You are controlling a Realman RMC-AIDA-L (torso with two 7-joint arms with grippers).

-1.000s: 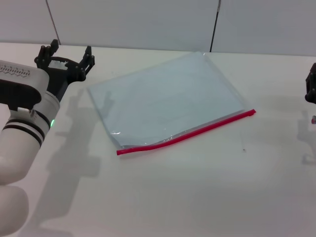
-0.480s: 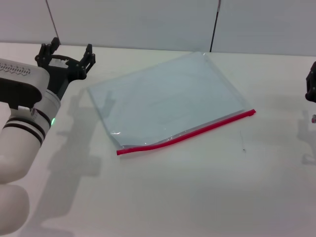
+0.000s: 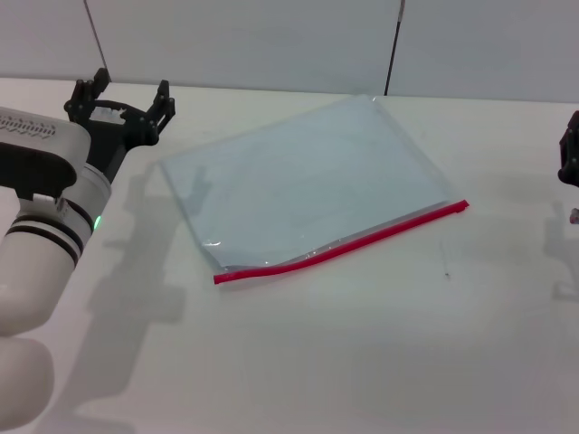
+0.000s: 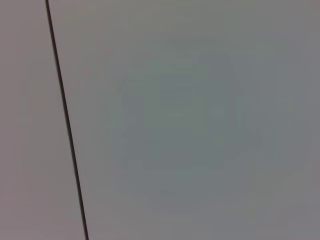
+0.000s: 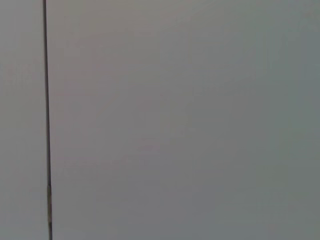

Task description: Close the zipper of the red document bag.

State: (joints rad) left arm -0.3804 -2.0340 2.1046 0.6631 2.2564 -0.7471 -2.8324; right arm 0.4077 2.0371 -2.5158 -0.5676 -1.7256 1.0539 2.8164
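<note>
The red document bag (image 3: pixel 303 185), a flat translucent pale-blue pouch, lies at an angle on the white table (image 3: pixel 362 353) in the head view. Its zipper (image 3: pixel 344 244), a thin bright-red strip, runs along the long edge nearest me. My left gripper (image 3: pixel 125 101) hovers open above the table's back left, clear of the bag's left corner. Only a dark sliver of my right gripper (image 3: pixel 570 154) shows at the frame's right edge, far from the bag. Neither wrist view shows the bag or any fingers.
A grey panelled wall (image 3: pixel 271 41) rises behind the table, with a dark seam (image 3: pixel 393 45) above the bag. Each wrist view shows just that wall (image 4: pixel 200 125) and a seam (image 5: pixel 46 120).
</note>
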